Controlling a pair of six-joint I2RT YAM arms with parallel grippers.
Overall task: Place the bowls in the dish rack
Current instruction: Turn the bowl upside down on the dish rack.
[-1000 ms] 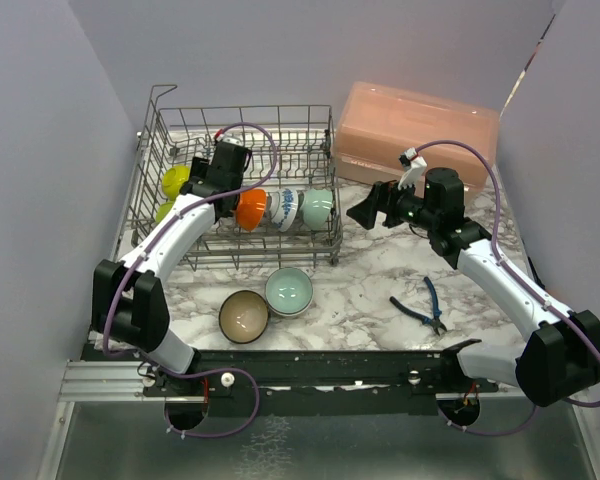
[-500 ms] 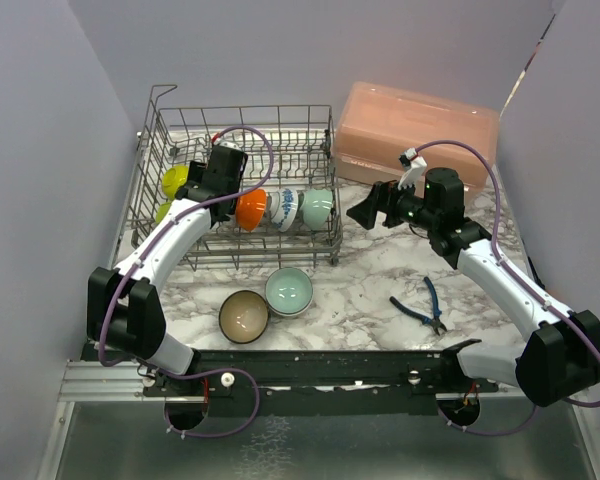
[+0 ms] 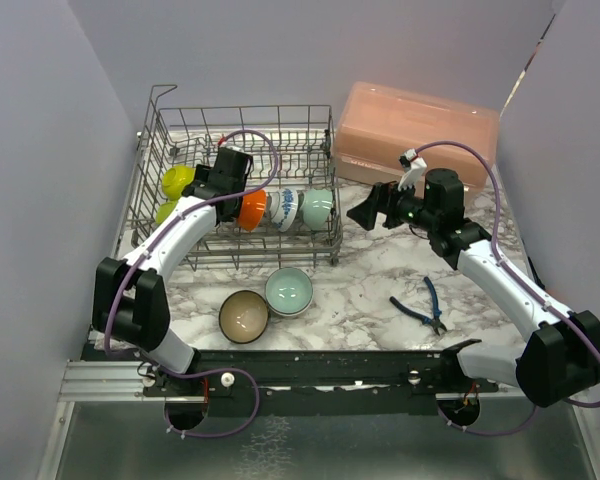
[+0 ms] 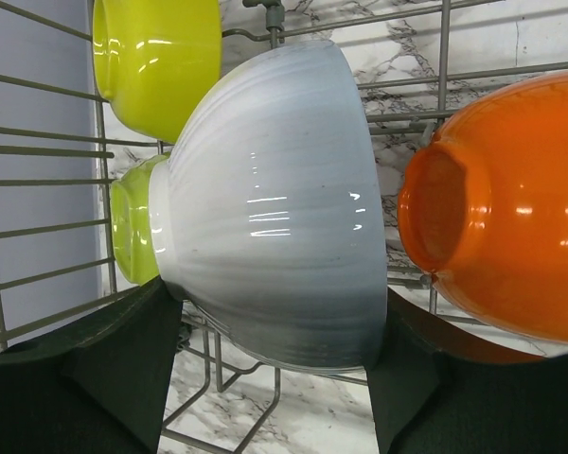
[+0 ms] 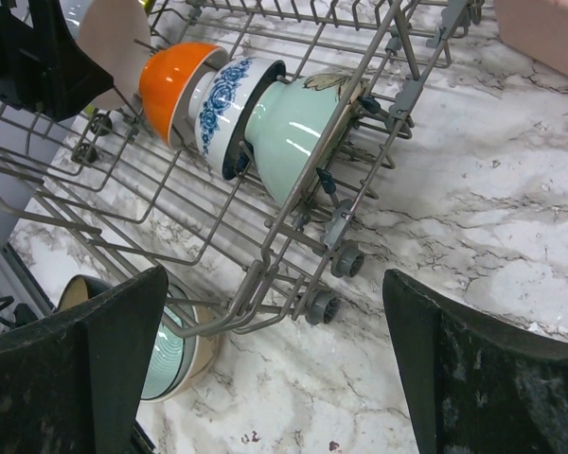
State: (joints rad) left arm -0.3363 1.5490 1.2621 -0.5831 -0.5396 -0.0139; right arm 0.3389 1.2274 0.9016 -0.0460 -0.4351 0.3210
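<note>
Left gripper [image 4: 275, 312]: inside the dish rack [image 3: 280, 112], its two fingers closed on a white bowl [image 4: 265, 208].
White bowl: tipped on its side between the fingers, touching both, rim towards the rack's right wall.
Orange bowl [image 4: 502, 208]: just beside the left gripper's finger on the side towards the right arm, also lying on its side; whether it touches the white bowl cannot be told.
Lime-yellow bowls [image 4: 156, 57]: two of them past the left gripper's other finger, against the rack's left wall, one partly hidden behind the white bowl.
Right gripper [image 3: 370, 208]: jaws spread wide and holding nothing, raised over the marble table [image 3: 380, 270] outside the rack's right wall.
Blue-patterned bowl [image 5: 222, 104]: ahead of the right gripper, behind the wire wall, nested against the orange bowl.
Pale teal bowl [image 5: 293, 132]: nearest bowl to the right gripper, leaning against the rack's wall.
Loose bowls: a teal bowl [image 3: 289, 291] and a beige bowl [image 3: 244, 316] touching each other on the table, upright, outside the rack's near wall, well apart from both grippers.
</note>
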